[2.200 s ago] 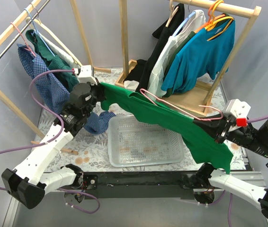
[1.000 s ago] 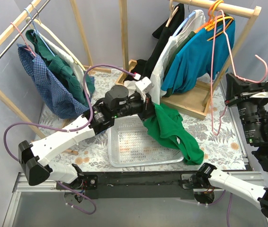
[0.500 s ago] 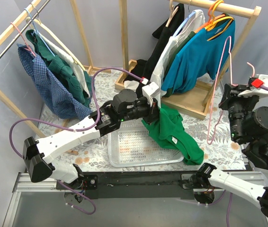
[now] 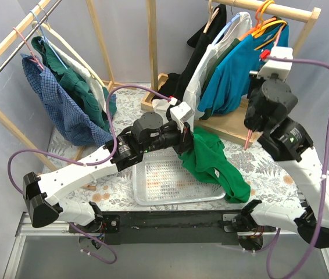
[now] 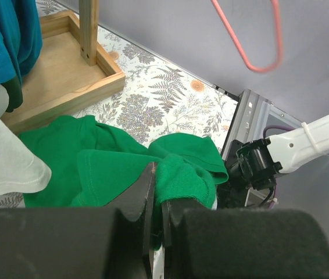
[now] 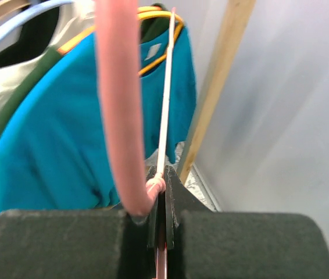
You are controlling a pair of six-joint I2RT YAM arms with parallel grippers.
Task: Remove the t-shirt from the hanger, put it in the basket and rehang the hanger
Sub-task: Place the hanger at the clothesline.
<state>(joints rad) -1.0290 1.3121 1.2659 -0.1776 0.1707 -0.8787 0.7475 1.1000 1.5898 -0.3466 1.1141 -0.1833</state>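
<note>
The green t-shirt [image 4: 211, 160] is off the hanger. It hangs bunched from my left gripper [image 4: 186, 135] over the right end of the clear plastic tray [image 4: 153, 174], its lower end trailing onto the table. In the left wrist view my left gripper [image 5: 157, 180] is shut on a fold of the t-shirt [image 5: 112, 163]. My right gripper [image 4: 263, 78] is raised by the right rack, shut on the bare pink wire hanger [image 4: 247, 138]. In the right wrist view the gripper [image 6: 161, 180] pinches the hanger [image 6: 118, 116] in front of a teal shirt [image 6: 48, 128].
The right wooden rack [image 4: 295, 46] holds teal, white and black garments on hangers above its wooden base [image 4: 234, 122]. The left rack [image 4: 7, 40] holds a blue checked shirt [image 4: 54, 104] and green garments. A wooden post [image 4: 152, 46] stands at the back centre.
My right arm has swung up and back, carrying the bare pink hanger to the right rack. My left gripper holds the green t-shirt over the tray, further right than before.
</note>
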